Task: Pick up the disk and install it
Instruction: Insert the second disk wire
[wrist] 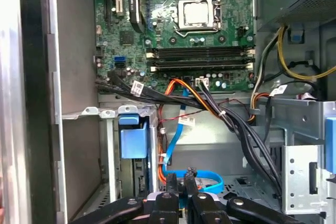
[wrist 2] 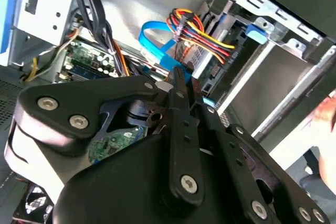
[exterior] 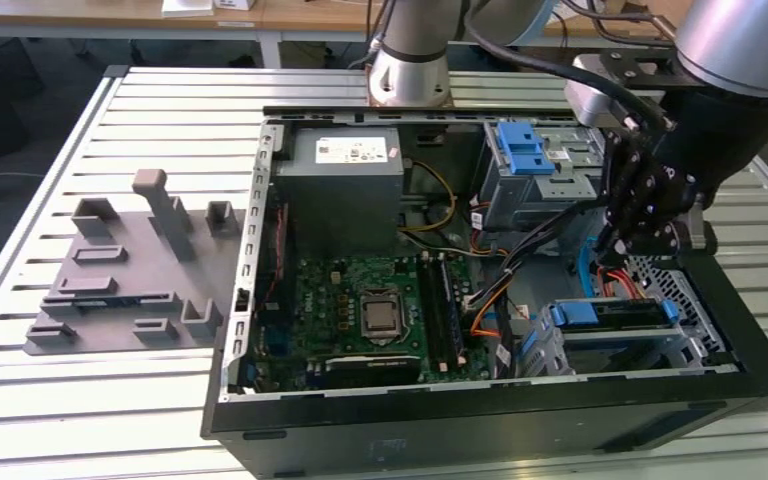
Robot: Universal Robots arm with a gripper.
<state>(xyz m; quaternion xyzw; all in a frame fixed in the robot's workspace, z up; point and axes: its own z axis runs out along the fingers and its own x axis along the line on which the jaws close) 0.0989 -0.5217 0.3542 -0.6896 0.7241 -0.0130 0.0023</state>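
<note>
While the gripper [wrist: 181, 190] stands closed, the disk [exterior: 614, 315] – silver, blue-railed – sits caged.

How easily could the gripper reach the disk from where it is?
Probably easily: the gripper hangs just above the disk, whose top lies uncovered. The cables between them might snag.

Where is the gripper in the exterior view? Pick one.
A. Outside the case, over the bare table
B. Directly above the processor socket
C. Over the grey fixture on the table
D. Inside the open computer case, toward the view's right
D: the gripper hangs inside the open computer case toward the exterior view's right, well apart from the grey fixture and the processor socket.
</note>
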